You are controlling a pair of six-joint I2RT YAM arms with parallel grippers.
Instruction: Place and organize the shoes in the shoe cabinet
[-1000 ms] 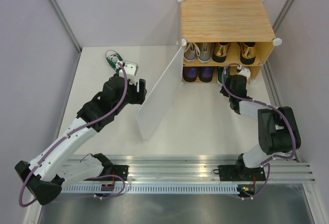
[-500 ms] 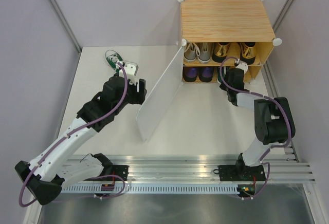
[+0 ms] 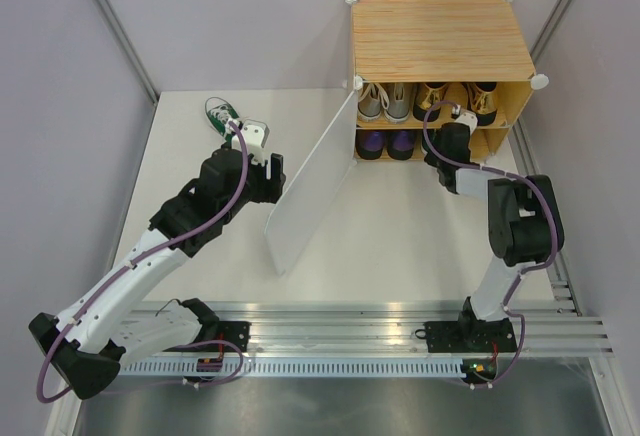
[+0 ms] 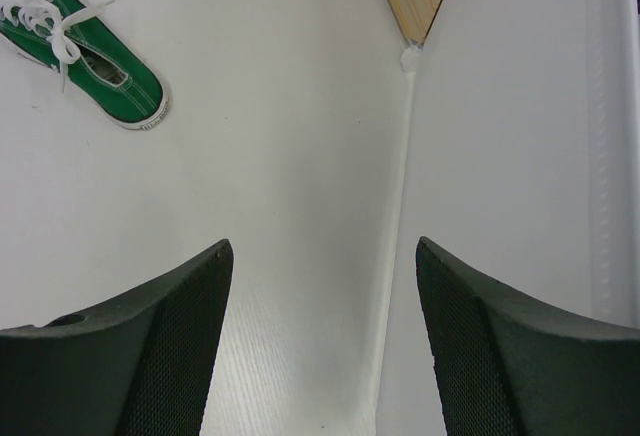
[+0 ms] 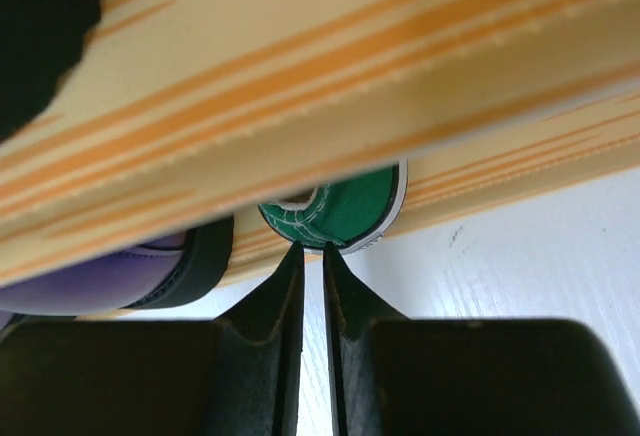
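The shoe cabinet (image 3: 440, 36) stands at the back right with its white door (image 3: 310, 181) swung open. Its upper shelf holds grey sneakers (image 3: 385, 103) and gold shoes (image 3: 432, 101). Purple shoes (image 3: 388, 144) sit on the lower shelf. Beside them is one green sneaker (image 5: 340, 216), heel outward. My right gripper (image 5: 312, 248) is shut to a thin slit, its tips against that heel, nothing between them. The other green sneaker (image 3: 222, 113) lies on the table at the back left. My left gripper (image 4: 322, 246) hovers open and empty near the door's edge.
The open door leans diagonally across the table's middle, between the two arms. The shelf board (image 5: 300, 86) hangs just above my right fingers. Grey walls close in the table on the left, back and right.
My right gripper has moved in towards the lower shelf and its jaws have narrowed to a slit at the green sneaker's heel. The left arm has not moved.
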